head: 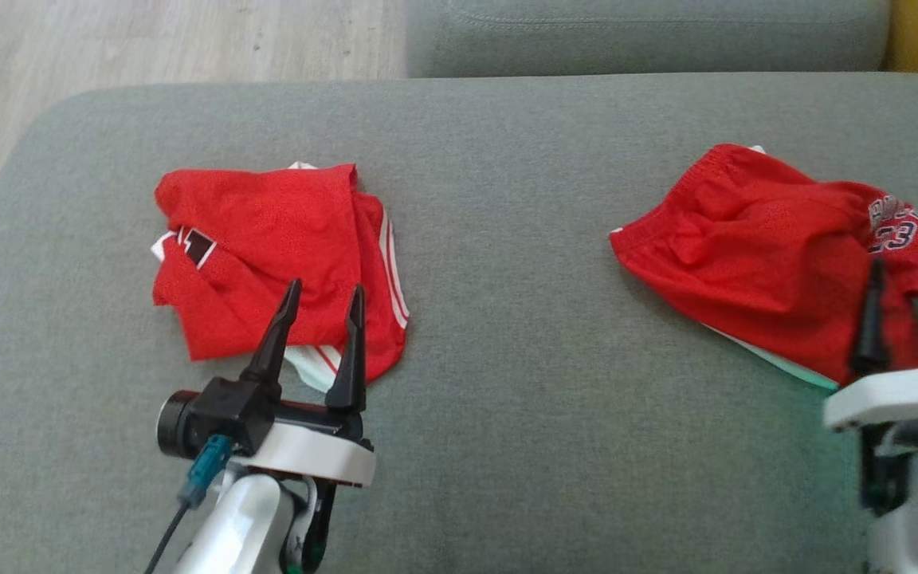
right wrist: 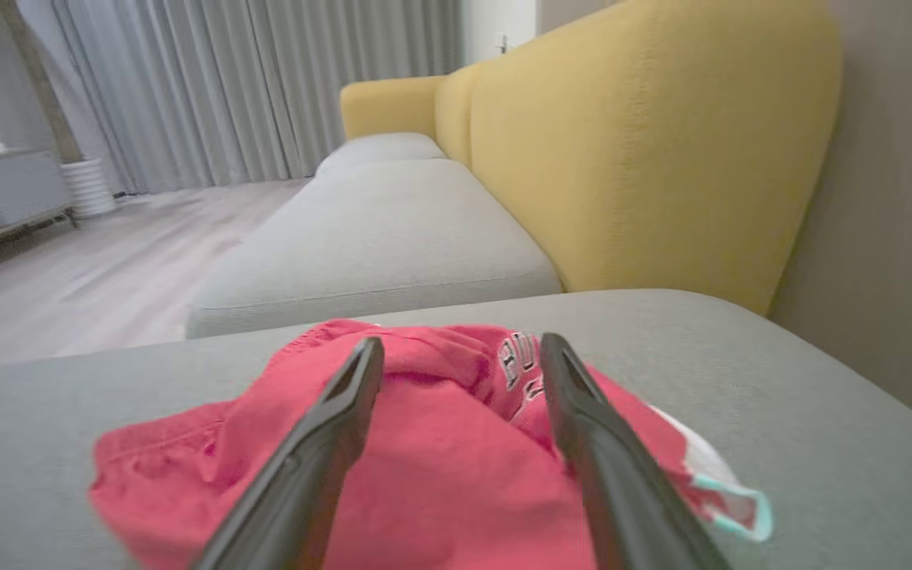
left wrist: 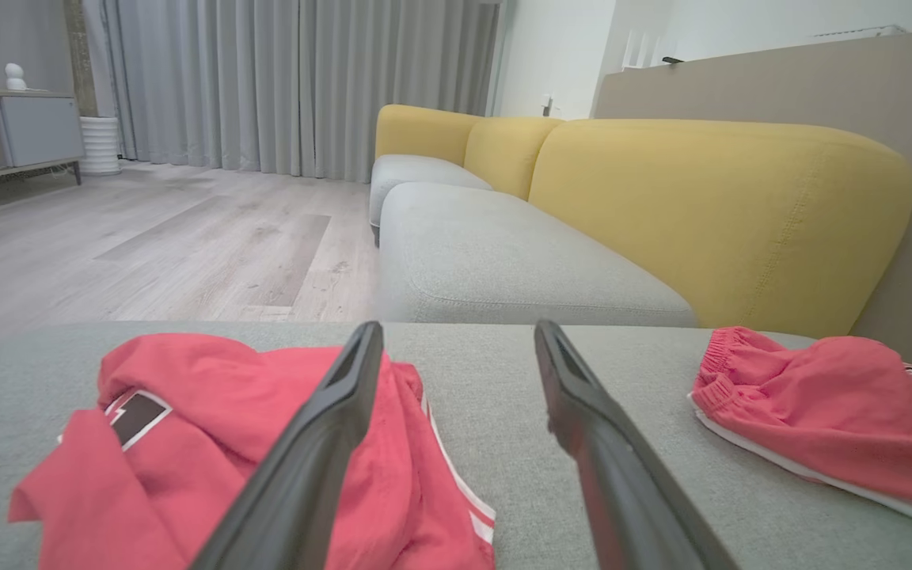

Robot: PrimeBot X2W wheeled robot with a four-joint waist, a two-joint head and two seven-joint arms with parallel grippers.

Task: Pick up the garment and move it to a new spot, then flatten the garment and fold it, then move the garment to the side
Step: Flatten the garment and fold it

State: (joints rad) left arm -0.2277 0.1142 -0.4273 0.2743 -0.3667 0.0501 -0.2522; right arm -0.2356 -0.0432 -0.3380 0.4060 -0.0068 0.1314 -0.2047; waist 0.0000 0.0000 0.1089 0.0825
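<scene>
A crumpled red garment [head: 754,239] lies at the right of the grey sofa cushion [head: 507,335], your right tool [head: 910,268] open over it and your left tool [head: 327,287] open over a folded red garment [head: 268,223]. It looks like light, limp mesh (expect sagging), so pinch the gathered waistband.

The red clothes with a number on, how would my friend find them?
Start at the big grey sofa seat, where two red garments lie apart. Go to the right garment, by the right gripper. Unlike the left garment, it shows white lettering, a number and a gathered elastic edge.
</scene>
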